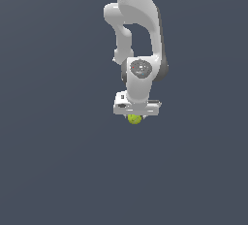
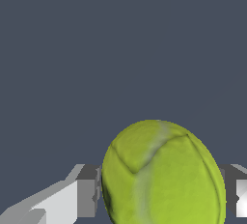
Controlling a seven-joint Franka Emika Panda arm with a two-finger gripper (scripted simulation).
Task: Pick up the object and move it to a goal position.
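You are looking at the white arm (image 1: 140, 40) reaching straight down, with the gripper (image 1: 135, 117) sitting directly over the yellow-green ball (image 1: 134, 119). The ball is peeking out just beneath the gripper's flat body. In the wrist view the ball (image 2: 161, 175) is filling the space between the two grey fingers (image 2: 87, 191), which are pressing against its sides, so the gripper is clasping it.

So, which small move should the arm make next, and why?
Probably lift the tennis ball, already gripped, towards the goal. In the wrist view the ball sits between the two fingers; in the exterior view it hangs directly under the gripper. The pads already press it.
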